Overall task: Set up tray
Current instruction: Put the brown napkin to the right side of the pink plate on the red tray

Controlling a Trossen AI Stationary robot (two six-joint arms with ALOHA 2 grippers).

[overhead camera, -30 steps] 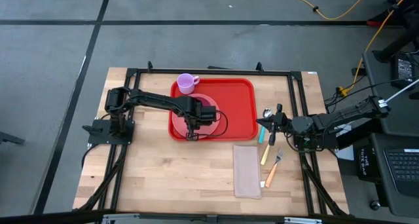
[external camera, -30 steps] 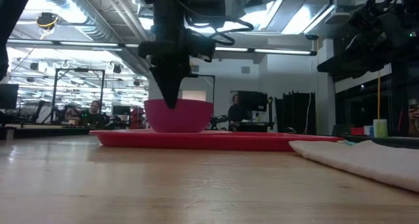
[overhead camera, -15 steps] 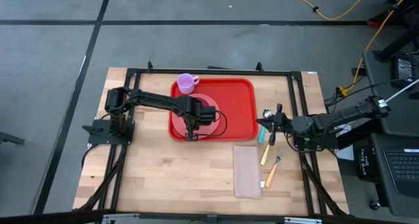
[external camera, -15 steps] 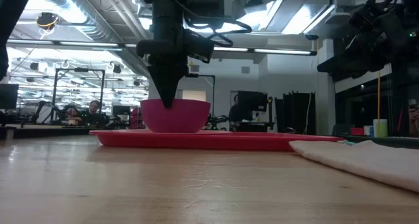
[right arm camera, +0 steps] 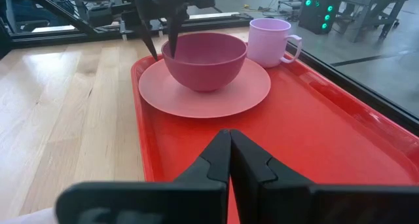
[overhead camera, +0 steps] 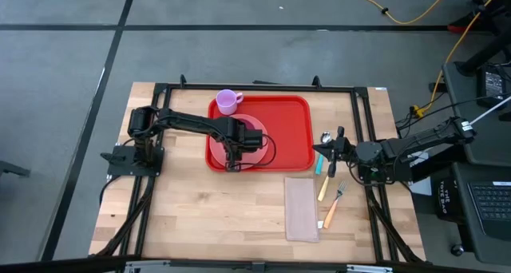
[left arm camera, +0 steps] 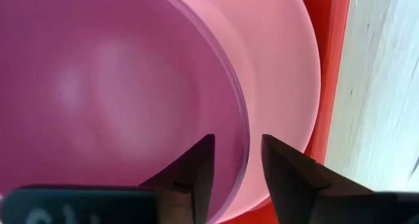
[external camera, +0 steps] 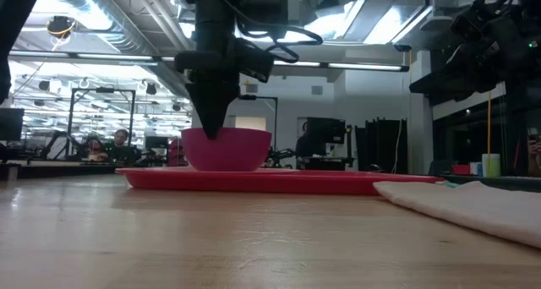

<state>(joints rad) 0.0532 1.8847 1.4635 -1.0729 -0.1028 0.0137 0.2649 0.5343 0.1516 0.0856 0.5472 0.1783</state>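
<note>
The red tray [overhead camera: 291, 137] lies on the wooden table toward its far side. On the tray's left part rests a salmon-pink plate [right arm camera: 203, 96], and a magenta bowl [right arm camera: 204, 63] stands on it. A lilac mug [overhead camera: 228, 102] stands at the tray's far left corner. My left gripper [left arm camera: 239, 165] points down over the bowl's near-left rim [left arm camera: 245, 142] and is open, one finger inside the bowl and one outside, with a gap on each side of the rim. My right gripper [right arm camera: 230, 152] waits shut at the tray's right edge, above the table.
A beige napkin [overhead camera: 301, 208] lies near the tray's near right corner. Beside it on the right lie a fork [overhead camera: 333, 205], a spoon [overhead camera: 326, 137] and further cutlery with coloured handles [overhead camera: 323, 187]. Black frame rails [overhead camera: 361, 129] border the work area.
My left gripper has opened at the bowl's rim and let go of it, staying in place. The bowl stands on the plate, a little further toward the table's left than a second ago.
</note>
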